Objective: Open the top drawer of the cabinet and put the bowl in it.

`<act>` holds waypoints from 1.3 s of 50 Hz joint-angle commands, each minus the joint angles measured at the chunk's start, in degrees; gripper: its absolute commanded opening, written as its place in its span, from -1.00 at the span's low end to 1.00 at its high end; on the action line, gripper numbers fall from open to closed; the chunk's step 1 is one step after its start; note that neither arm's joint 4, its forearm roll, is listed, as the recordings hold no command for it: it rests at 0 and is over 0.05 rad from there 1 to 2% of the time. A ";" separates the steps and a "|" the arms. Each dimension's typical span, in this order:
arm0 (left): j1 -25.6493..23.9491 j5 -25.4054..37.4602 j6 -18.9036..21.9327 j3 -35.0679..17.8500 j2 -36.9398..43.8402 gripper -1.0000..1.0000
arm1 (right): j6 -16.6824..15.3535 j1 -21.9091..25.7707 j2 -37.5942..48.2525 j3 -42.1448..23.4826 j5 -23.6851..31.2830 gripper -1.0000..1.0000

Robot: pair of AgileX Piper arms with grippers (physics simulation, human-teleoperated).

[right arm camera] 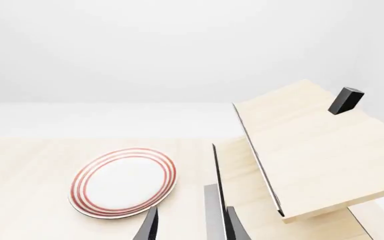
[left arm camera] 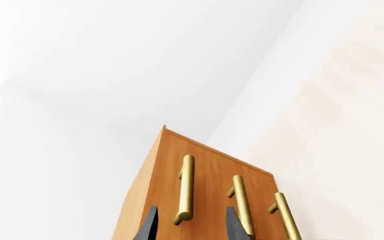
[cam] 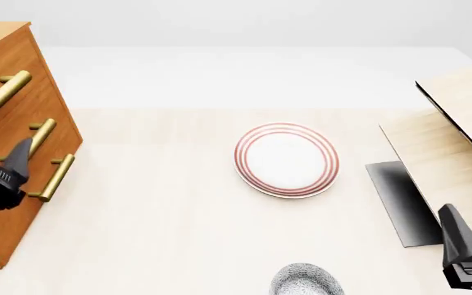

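Observation:
The orange-brown cabinet (cam: 10,203) stands at the table's left, its three drawers shut. The top drawer's brass handle (cam: 2,93) is the uppermost one. In the left wrist view that handle (left arm camera: 185,190) lines up between the two dark fingers of my open left gripper (left arm camera: 190,209), which hovers just in front of the cabinet face (cam: 21,147). The speckled grey-blue bowl (cam: 306,281) sits at the near edge, cut off by the frame. My right gripper (cam: 453,221) hangs open and empty to the bowl's right, well apart (right arm camera: 192,210).
A flat white plate with red rings (cam: 287,160) lies mid-table. A pale wooden structure (cam: 457,123) with a dark panel (cam: 400,203) fills the right side, close to my right gripper. The two lower drawer handles (cam: 41,136) (cam: 56,177) sit below the top one.

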 commanded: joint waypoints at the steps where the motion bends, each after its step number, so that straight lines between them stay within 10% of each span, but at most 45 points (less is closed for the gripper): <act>1: 0.92 -1.13 5.45 -0.99 2.05 1.00 | 0.02 -0.07 -0.05 0.04 -0.01 1.00; 28: 4.71 -5.75 13.96 -1.66 8.51 1.00 | 0.00 -0.03 -0.05 0.04 -0.02 1.00; 65: 7.76 -15.90 14.91 -2.81 21.11 1.00 | 0.01 -0.04 -0.04 0.04 -0.02 1.00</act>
